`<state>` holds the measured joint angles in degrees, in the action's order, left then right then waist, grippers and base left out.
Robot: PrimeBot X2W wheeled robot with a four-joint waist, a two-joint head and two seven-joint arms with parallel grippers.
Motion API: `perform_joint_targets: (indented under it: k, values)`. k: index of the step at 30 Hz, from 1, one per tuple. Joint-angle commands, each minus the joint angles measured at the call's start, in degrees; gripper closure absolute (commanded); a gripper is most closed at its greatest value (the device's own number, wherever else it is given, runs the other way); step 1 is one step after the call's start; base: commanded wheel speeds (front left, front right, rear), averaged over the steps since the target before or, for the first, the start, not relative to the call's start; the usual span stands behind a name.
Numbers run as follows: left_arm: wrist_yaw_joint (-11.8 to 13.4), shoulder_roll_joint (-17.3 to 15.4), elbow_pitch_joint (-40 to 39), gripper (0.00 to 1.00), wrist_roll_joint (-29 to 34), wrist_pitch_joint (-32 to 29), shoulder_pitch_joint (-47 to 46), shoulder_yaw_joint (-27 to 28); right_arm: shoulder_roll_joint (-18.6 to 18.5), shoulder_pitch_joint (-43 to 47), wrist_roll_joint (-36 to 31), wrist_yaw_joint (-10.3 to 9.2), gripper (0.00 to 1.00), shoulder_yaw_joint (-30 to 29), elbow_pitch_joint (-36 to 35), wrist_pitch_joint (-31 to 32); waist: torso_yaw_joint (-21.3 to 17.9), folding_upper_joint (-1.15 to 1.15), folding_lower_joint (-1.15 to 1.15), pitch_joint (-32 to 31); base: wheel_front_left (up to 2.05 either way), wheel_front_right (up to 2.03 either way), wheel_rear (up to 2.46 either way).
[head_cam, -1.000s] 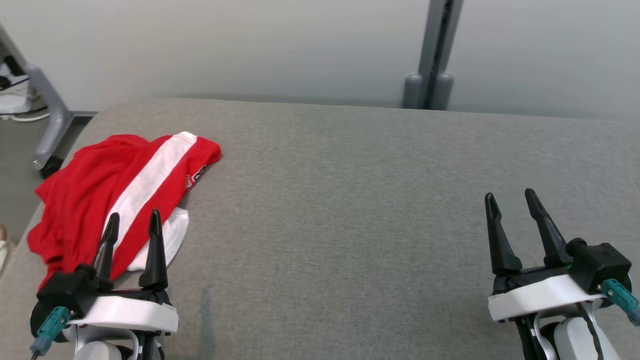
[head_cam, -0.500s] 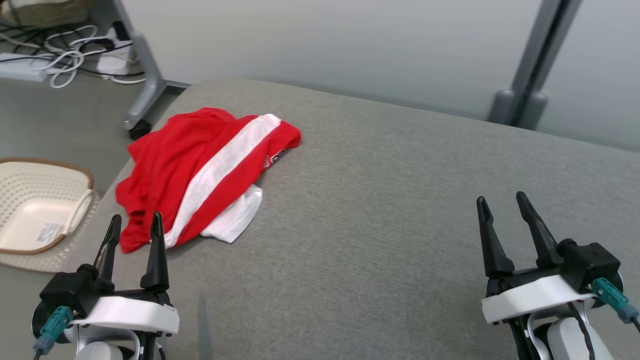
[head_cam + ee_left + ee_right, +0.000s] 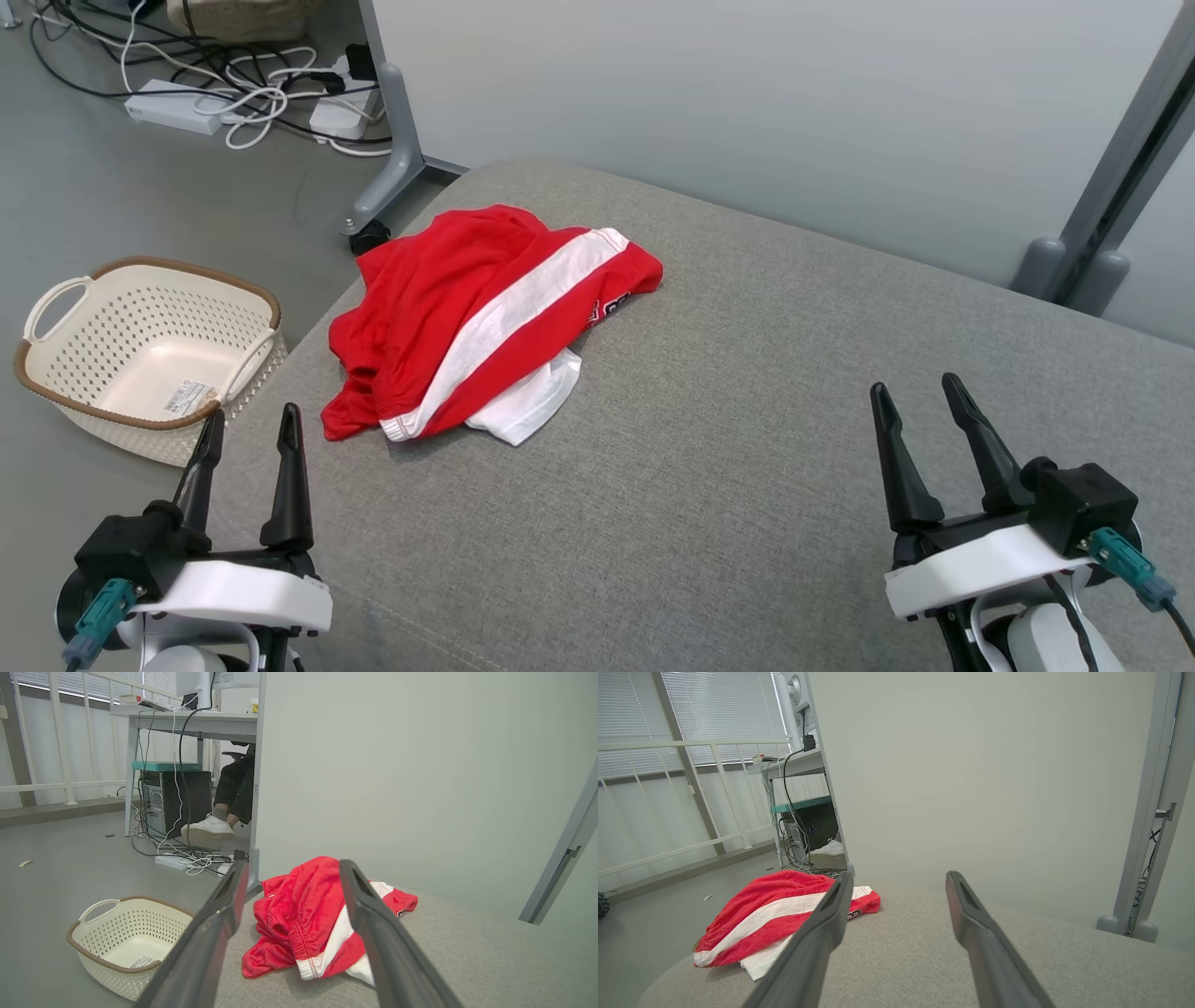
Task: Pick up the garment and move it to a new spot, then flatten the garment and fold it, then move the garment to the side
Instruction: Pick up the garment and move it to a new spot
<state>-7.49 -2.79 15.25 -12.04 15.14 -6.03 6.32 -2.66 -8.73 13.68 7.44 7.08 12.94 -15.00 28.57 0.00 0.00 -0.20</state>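
The task looks to be at its very start. The garment (image 3: pixel 485 317), red with a broad white stripe and a white layer showing under its near edge, lies in a crumpled heap on the grey tabletop (image 3: pixel 709 448), ahead of the left jaws and a little to their inner side. It is near them but not touching. In the left wrist view it sits framed in the gap between the two fingers. From the right jaws it is well apart, far off to their left and further forward. Both pairs of jaws stand fully open, fingers pointing forward low over the tabletop's near edge, and neither has hold of anything. Judging from the bunched, overlapping folds, the garment has not been spread or folded, and nothing shows it has been carried to a new spot. So every step appears left to do: the grasp and lift, the move, the flattening, the fold and the final shift aside. The left jaws seem the better placed to make the first reach. A pale basket (image 3: pixel 140 313) rests on the floor to the outer side of the left jaws, beyond the tabletop's edge.
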Motion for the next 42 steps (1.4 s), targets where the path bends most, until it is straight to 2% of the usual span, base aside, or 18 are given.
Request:
perform_joint_targets:
  k: [1, 10, 13, 18, 22, 24, 32, 35, 42]
  values:
    - [0.0, -0.2, -0.3, 0.0, 0.6, 0.0, 0.6, 0.2, -0.4, 0.5, 0.3, 0.09, 0.0, 0.0, 0.0, -0.3, 0.1, 0.0, 0.0, -0.2, 0.0, 0.0, 0.0]
    - [0.0, -1.2, 1.8, 0.0, -1.2, 0.0, -1.3, -1.2, -0.4, -0.1, 0.5, 0.09, 0.0, 0.7, 0.1, -0.3, -0.7, 0.0, 0.0, 0.5, 0.0, 0.0, 0.0]
    - [0.0, -2.2, 5.2, 0.0, -4.5, -1.2, -3.9, -4.4, -0.4, -0.8, 0.1, 0.09, 0.0, 0.8, -0.4, -0.3, -1.1, 0.0, 0.0, 1.3, 0.0, 0.0, 0.0]
    - [0.0, -8.1, 8.1, 0.0, -9.3, -7.6, -11.6, -8.3, -0.4, -1.5, -0.2, 0.09, 0.0, 1.1, -1.8, -0.3, -1.8, 0.0, 0.0, 3.1, 0.0, 0.0, 0.0]
    - [0.0, -13.0, 10.7, 0.0, -14.1, -14.9, -18.5, -9.4, -0.4, -2.8, 0.3, 0.09, 0.0, 2.0, -1.9, -0.3, -3.8, 0.0, 0.0, 4.4, 0.0, 0.0, 0.0]
    - [0.0, -13.9, 11.3, 0.0, -15.7, -16.9, -19.7, -10.1, -0.4, -3.2, 0.2, 0.09, 0.0, 2.1, -1.9, -0.3, -4.4, 0.0, 0.0, 4.7, 0.0, 0.0, 0.0]
    - [0.0, -21.7, 17.9, 0.0, -24.9, -30.3, -29.8, -14.6, -0.4, -5.7, -0.2, 0.08, 0.0, 2.6, -2.4, -0.3, -9.5, 0.0, 0.0, 7.9, 0.0, 0.0, 0.0]
    - [0.0, -24.1, 21.2, 0.0, -26.7, -33.1, -33.0, -15.8, -0.4, -7.1, 0.6, 0.06, 0.0, 3.8, -2.9, -0.3, -12.0, 0.0, 0.0, 9.5, 0.0, 0.0, 0.0]
    - [0.0, -27.6, 29.4, 0.0, -30.9, -35.7, -37.8, -18.5, -0.4, -10.0, 0.4, 0.06, 0.0, 5.0, -5.1, -0.3, -16.9, 0.0, 0.0, 13.5, 0.0, 0.0, 0.0]
